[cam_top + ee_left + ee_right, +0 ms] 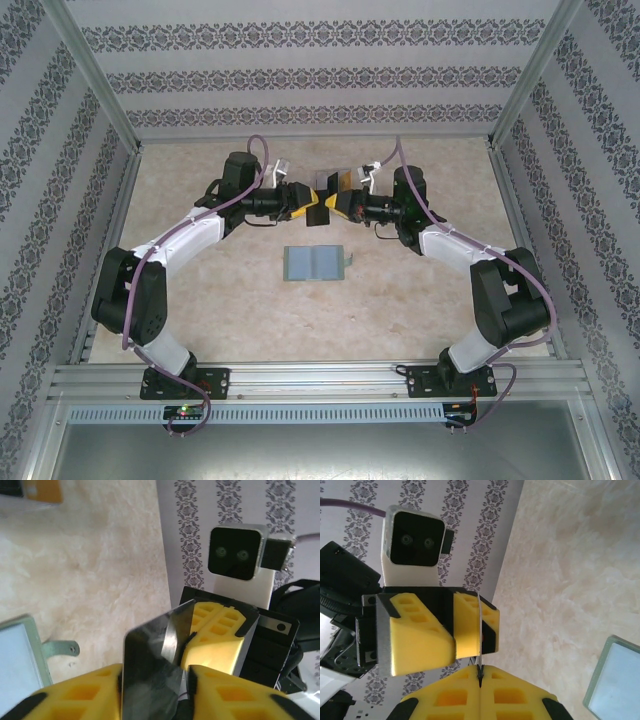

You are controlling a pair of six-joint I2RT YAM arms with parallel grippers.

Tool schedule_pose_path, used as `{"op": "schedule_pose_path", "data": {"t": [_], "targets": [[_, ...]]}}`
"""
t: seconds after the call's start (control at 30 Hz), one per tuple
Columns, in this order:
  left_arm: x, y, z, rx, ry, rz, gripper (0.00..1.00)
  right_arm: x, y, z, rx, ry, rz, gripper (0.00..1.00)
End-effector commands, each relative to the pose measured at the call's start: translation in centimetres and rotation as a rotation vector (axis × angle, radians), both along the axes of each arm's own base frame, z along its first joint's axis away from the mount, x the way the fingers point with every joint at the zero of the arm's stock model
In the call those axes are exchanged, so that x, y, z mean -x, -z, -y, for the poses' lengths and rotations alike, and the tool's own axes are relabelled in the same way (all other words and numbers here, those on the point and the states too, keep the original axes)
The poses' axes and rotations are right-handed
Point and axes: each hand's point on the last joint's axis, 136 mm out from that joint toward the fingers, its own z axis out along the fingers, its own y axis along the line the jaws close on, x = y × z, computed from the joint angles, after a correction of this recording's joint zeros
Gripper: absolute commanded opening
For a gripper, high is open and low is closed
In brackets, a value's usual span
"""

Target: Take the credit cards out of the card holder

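While the wallet (315,264) lies open on the worktop (250,300), the right tool (480,676) pinches one card (150,665) aloft. The left tool (154,677) flanks it, grip unclear. One card looks extracted; others may be left inside.

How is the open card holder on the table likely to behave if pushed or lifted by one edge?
The card holder lies thin and flat, so it would probably slide, not tip. Its soft-looking strap suggests it may flop when lifted.
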Motion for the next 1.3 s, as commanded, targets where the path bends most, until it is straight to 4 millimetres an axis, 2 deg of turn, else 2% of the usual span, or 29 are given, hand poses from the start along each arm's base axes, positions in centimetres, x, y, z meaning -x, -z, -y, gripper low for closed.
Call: {"op": "schedule_pose_path", "data": {"t": [0.0, 0.07, 0.1, 0.23, 0.33, 0.53, 0.67, 0.8, 0.9, 0.93, 1.0, 1.03, 1.17, 1.27], "targets": [[-0.4, -1.0, 0.0, 0.047, 0.011, 0.044, 0.24, 0.0, -1.7, 0.1, -0.043, -0.025, 0.045, 0.01], [-0.6, -0.9, -0.2, 0.043, -0.013, 0.045, 0.05, -0.1, -1.6, 0.1, -0.045, -0.019, 0.040, 0.05], [-0.9, -0.9, -0.3, 0.042, -0.039, 0.047, 0.01, -0.1, -1.6, 0.1, -0.047, -0.015, 0.037, 0.10], [-1.9, -1.7, -0.9, 0.091, -0.132, 0.048, 0.00, -0.1, -1.6, -0.1, -0.067, -0.004, 0.000, 0.35], [-2.1, -2.1, -1.4, 0.102, -0.185, 0.052, 0.00, 0.0, -1.9, -0.5, -0.099, -0.001, -0.018, 0.40], [-2.0, -2.6, -1.8, 0.130, -0.217, 0.037, 0.00, 0.4, -2.1, -1.4, -0.125, -0.032, -0.037, 0.39], [-1.9, -2.2, -1.9, 0.129, -0.226, 0.020, 0.00, 0.3, -2.3, -1.7, -0.134, -0.036, -0.034, 0.33], [-2.0, -2.4, -1.9, 0.139, -0.233, 0.018, 0.00, 0.3, -2.6, -1.7, -0.142, -0.040, -0.019, 0.22], [-2.3, -2.5, -1.9, 0.147, -0.241, 0.011, 0.00, 0.2, -2.6, -1.7, -0.139, -0.040, -0.010, 0.09], [-2.5, -2.5, -2.0, 0.148, -0.245, 0.010, 0.04, 0.0, -2.5, -1.5, -0.136, -0.035, -0.007, 0.04], [-2.7, -1.9, -2.2, 0.132, -0.259, -0.010, 0.19, -0.4, -2.4, -1.1, -0.125, -0.010, -0.003, 0.00], [-2.8, -1.4, -2.4, 0.116, -0.269, -0.027, 0.29, -0.7, -2.5, -0.6, -0.118, 0.007, 0.013, 0.00], [-3.0, 1.8, -4.4, 0.044, -0.343, -0.114, 0.68, -2.7, 0.0, 1.4, -0.004, 0.111, 0.031, 0.00], [-3.1, 3.9, -5.5, 0.000, -0.386, -0.163, 0.81, -4.5, 2.5, 2.6, 0.105, 0.188, 0.036, 0.00]]}}
